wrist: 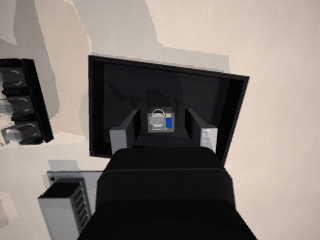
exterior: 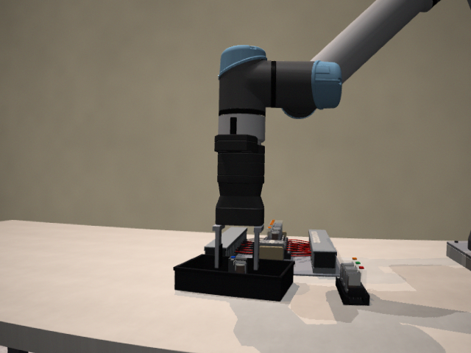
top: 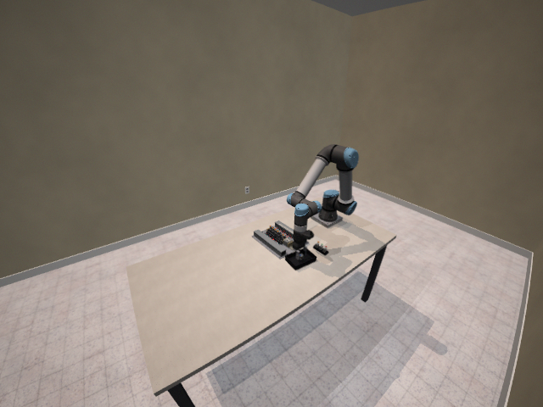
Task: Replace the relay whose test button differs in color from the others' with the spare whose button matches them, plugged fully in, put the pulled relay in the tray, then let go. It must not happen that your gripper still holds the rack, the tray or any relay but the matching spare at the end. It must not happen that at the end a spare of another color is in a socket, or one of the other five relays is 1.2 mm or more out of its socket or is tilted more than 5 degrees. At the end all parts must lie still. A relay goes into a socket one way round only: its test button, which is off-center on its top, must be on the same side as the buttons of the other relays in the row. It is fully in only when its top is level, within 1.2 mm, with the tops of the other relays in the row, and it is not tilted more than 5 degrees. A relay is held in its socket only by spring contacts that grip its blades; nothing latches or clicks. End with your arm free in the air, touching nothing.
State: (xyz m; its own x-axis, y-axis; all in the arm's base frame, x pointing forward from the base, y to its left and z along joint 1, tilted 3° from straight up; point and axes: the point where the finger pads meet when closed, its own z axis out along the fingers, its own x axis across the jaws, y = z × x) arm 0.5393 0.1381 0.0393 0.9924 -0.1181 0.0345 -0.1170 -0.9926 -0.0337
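A relay with a blue button (wrist: pixel 161 121) (exterior: pixel 239 263) stands upright on the floor of the black tray (wrist: pixel 120 85) (exterior: pixel 213 282) (top: pixel 299 260). My gripper (wrist: pixel 162 118) (exterior: pixel 236 258) (top: pixel 299 253) is open, its fingers straddling the relay with gaps on both sides. A black holder (exterior: pixel 352 291) (wrist: pixel 35 100) (top: pixel 321 249) right of the tray carries three spare relays with orange, green and red buttons (exterior: pixel 356 262). The relay row (exterior: pixel 275 232) with orange buttons stands on the panel behind the tray.
The panel (top: pixel 274 236) holds grey ducts (exterior: pixel 321 248) (wrist: pixel 62 212) and red wires (exterior: pixel 298 245). The arm's base (top: pixel 330 214) stands at the table's far right. The table edge (exterior: pixel 76 334) runs in front of the tray.
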